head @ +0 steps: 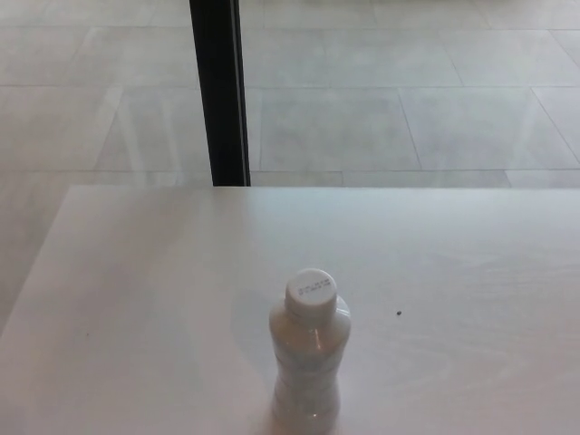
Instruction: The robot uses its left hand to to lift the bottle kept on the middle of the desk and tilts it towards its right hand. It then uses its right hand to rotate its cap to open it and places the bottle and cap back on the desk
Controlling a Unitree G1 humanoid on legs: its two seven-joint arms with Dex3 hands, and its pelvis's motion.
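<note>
Head view of the desk (136, 299) at the outset of the task. The bottle (310, 362) stands upright in the lower centre of the frame, a little right of the midline, its base close to the bottom edge and its long axis vertical. The white cap (310, 295) is on and appears fully seated, with small print on its top face too blurred to read. Neither hand shows in the frame, so whether their fingers are apart or closed cannot be told, and no measure of which hand lies nearer the bottle can be read directly. By the rig's layout the left hand would enter from the left of the frame, which puts the bottle to that hand's right and slightly across the midline (a judgement, not a thing seen). With the axis vertical, a side grasp around the waisted body seems the likely approach. A small dark speck (400, 314) lies on the desk right of the cap, well apart from the bottle. A black post (220, 91) rises beyond the far edge, upper left of centre, against the tiled floor (408, 91).
</note>
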